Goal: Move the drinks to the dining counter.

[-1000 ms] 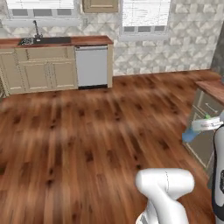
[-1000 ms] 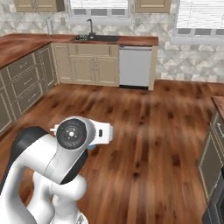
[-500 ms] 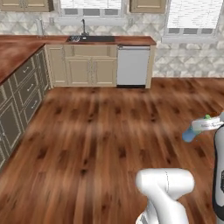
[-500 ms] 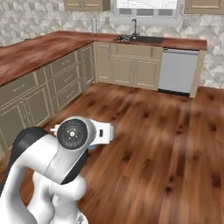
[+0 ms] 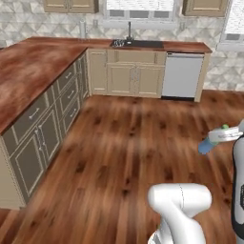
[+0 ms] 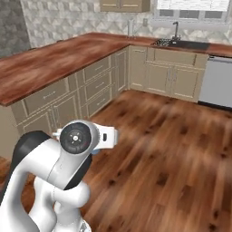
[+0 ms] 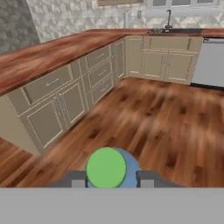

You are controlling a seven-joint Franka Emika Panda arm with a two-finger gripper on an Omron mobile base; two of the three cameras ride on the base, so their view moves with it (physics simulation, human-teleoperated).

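Gripper (image 7: 109,179) had its two dark fingers clamped on either side of the blue-green bottle with a round green cap (image 7: 107,167), carried up off the reddish wood plank floor (image 7: 166,127). From the left base camera that bottle (image 5: 208,144) poked out by the arm's wrist. Long reddish-brown woodgrain countertop (image 5: 28,71) ran along the left, steel sink (image 5: 136,43) and white dishwasher (image 5: 181,75) at the back wall.

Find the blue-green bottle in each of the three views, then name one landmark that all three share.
Left base view: the bottle is near the right edge at mid-height, over the floor.
Right base view: a blue sliver of the bottle peeks out under the arm, left of centre.
Hand view: the bottle is at bottom centre, green cap facing the camera, between the fingers.
Shared landmark: the dishwasher, also in the right base view and hand view.
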